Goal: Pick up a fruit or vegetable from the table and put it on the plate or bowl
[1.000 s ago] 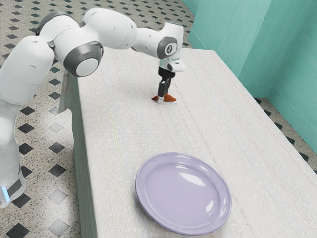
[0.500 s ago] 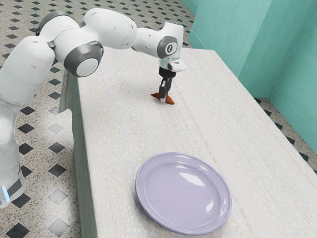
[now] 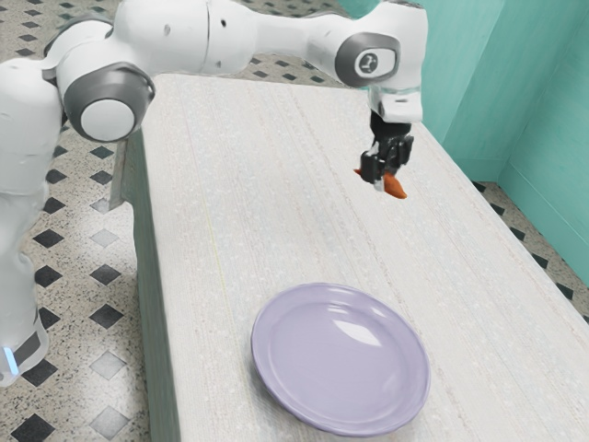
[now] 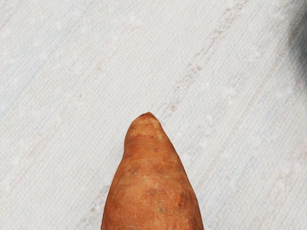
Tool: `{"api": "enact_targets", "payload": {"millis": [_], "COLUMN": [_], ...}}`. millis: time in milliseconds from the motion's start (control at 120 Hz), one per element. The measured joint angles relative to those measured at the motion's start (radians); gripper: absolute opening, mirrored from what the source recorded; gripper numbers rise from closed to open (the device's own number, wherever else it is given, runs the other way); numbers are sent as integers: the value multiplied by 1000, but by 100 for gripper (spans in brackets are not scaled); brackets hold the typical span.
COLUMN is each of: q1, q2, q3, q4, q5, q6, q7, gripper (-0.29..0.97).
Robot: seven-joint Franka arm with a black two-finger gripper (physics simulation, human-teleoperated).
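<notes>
One sweet potato (image 3: pixel 397 188), newly airborne; one plate (image 3: pixel 313 378)

The plate (image 3: pixel 340 359) sat on the table (image 3: pixel 230 203) at its near end. The sweet potato (image 3: pixel 395 185) hung above the table, gripped between the fingers of the gripper (image 3: pixel 382 175), behind the plate and slightly toward the exterior view's right.

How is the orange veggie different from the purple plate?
The sweet potato is orange-brown and rough; the plate is pale purple and shiny. The sweet potato is long with a pointed tip; the plate is round and flat. The sweet potato hangs in the air, pinched by the fingers; the plate lies on the table. Both are over the same table.
</notes>
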Motion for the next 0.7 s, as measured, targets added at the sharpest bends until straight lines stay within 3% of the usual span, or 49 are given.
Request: {"api": "enact_targets", "payload": {"millis": [200, 408, 642, 700], "q1": [-215, -352, -410, -411], "q2": [0, -15, -50, -57], "q3": [-19, -19, -14, -12], "q4": [-23, -175, -260, -262], "q5": [6, -45, -84, -86], "q6": [-29, 24, 96, 105], "q7": [-44, -86, -132, -142], "gripper": [14, 13, 14, 30]}}
